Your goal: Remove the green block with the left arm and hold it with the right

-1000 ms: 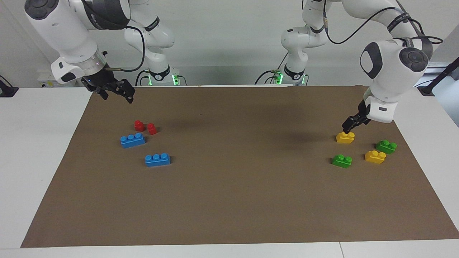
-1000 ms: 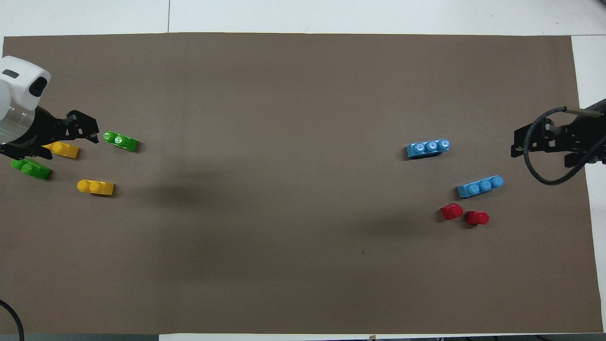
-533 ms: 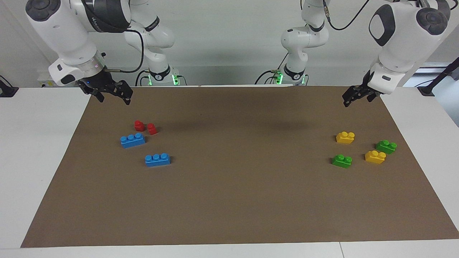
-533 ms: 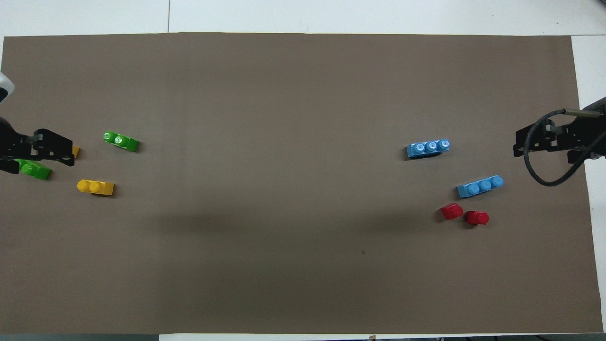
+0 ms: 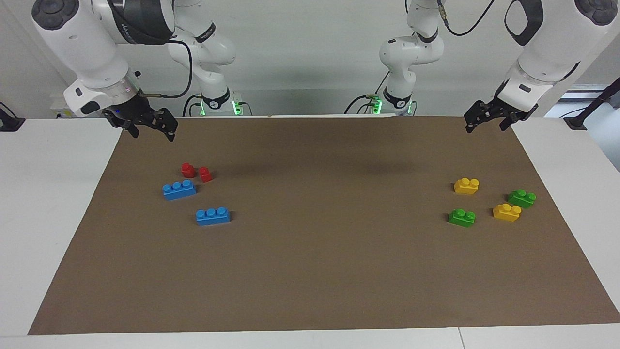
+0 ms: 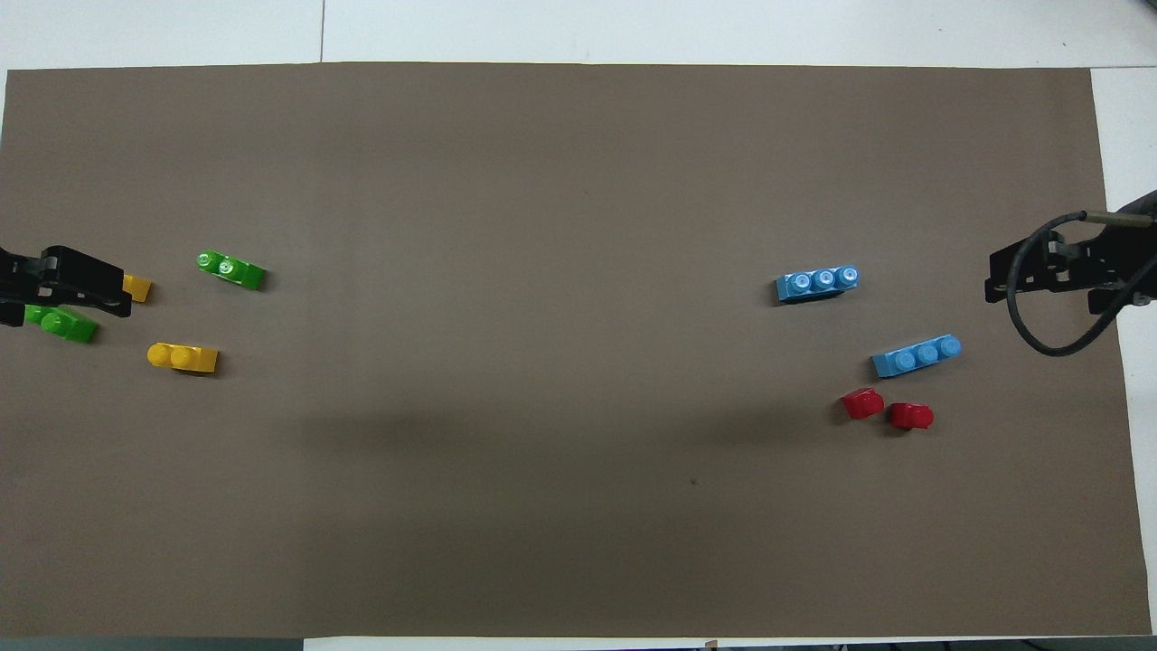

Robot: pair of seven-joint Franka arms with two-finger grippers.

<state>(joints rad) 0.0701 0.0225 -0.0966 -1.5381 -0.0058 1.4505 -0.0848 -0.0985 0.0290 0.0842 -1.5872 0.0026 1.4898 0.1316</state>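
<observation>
While both arms hang raised, facing view: left gripper (image 5: 488,118) and right gripper (image 5: 145,123) spread wide, empty; likely staging. Two green blocks (image 5: 461,217) (image 5: 521,198) on mat (image 5: 310,271), left arm's end, well apart from jaws.
Overhead view: left gripper (image 6: 81,287) overlaps one green block (image 6: 65,325); other (image 6: 230,268) clear.

Two small green plastic toy bricks, each with two round studs on top, lie flat on the brown mat at the right of the facing view: one (image 5: 461,217) lower and further left, the other (image 5: 521,198) higher, toward the mat's right edge.
</observation>
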